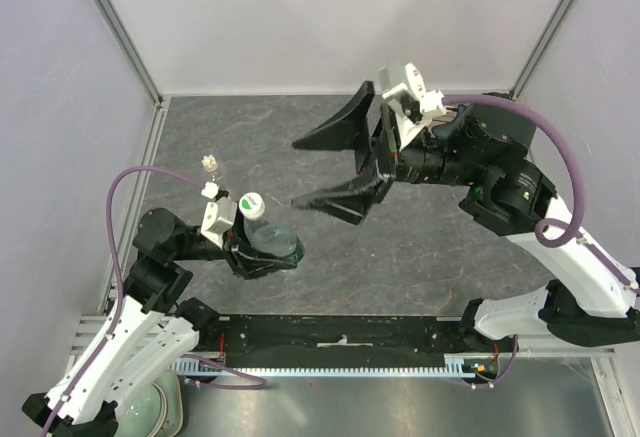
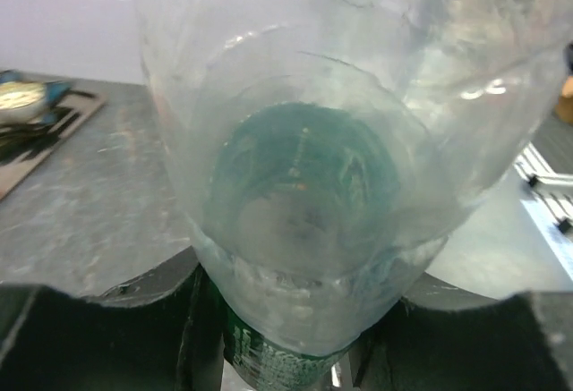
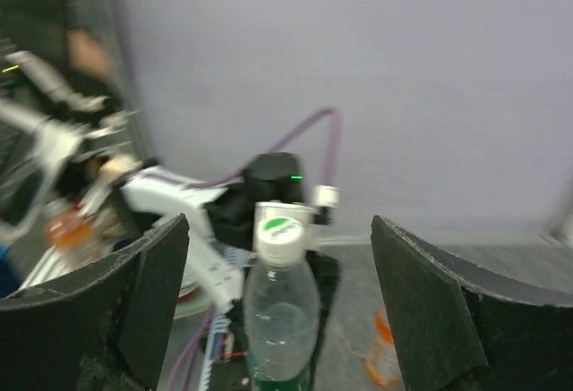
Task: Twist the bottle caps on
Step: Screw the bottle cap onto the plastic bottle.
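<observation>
Clear bottle (image 1: 272, 237), clamped in left gripper (image 1: 262, 255), white cap (image 1: 252, 202) seated, tightness uncertain; right gripper (image 1: 297, 172) stood wide open, apart: tightening would have needed a square, centred grip.

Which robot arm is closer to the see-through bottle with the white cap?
Left. The left end effector grips the clear plastic bottle with a green label around its body. The right end effector hangs open off to the bottle's right, not touching it.
</observation>
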{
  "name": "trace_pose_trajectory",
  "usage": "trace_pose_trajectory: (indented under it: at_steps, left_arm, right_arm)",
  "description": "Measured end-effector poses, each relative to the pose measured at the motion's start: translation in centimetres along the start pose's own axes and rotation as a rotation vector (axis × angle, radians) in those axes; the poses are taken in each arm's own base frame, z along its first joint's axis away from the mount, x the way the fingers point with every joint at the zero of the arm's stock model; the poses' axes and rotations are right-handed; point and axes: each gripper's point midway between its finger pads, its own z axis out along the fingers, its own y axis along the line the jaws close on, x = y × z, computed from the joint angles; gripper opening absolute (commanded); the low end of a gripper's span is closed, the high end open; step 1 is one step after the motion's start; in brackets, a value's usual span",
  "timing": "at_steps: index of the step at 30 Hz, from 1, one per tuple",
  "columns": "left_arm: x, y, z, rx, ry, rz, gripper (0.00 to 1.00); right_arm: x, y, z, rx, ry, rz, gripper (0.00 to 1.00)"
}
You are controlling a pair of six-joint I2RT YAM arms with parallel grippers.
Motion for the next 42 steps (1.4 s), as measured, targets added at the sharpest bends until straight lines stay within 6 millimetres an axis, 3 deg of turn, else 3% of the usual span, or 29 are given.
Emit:
trace_pose_trajectory:
  at_steps: [1,5,10,12,17,23,34,42]
  left_arm:
    - [0.1,-1.0,0.0,0.059,0.008,-0.002,0.02]
    - [0.3,-3.2,-0.3,0.188,0.029,-0.001,0.02]
    - [0.3,-4.4,-0.6,0.257,0.041,0.002,0.02]
    - [0.4,-4.6,-0.7,0.272,0.047,-0.002,0.02]
    - [0.4,-4.7,-0.8,0.277,0.049,-0.006,0.02]
    - [0.4,-4.7,-0.8,0.277,0.05,-0.01,0.02]
    - [0.5,-4.7,-0.8,0.276,0.051,-0.015,0.02]
    - [0.4,-4.6,-0.7,0.272,0.049,-0.015,0.02]
  right_arm:
    - [0.2,2.5,0.1,-0.156,0.012,-0.006,0.87]
    - [1.6,4.9,1.2,-0.385,0.036,0.023,0.84]
    - [5.3,5.0,4.4,-0.571,0.09,0.165,0.77]
    - [5.9,5.2,5.0,-0.629,0.093,0.213,0.72]
    - [5.3,6.3,4.9,-0.75,0.07,0.269,0.68]
    - [4.4,7.4,3.7,-0.833,0.052,0.269,0.67]
    - [7.3,6.0,5.1,-0.784,0.149,0.286,0.66]
    - [8.1,5.8,5.3,-0.776,0.173,0.297,0.51]
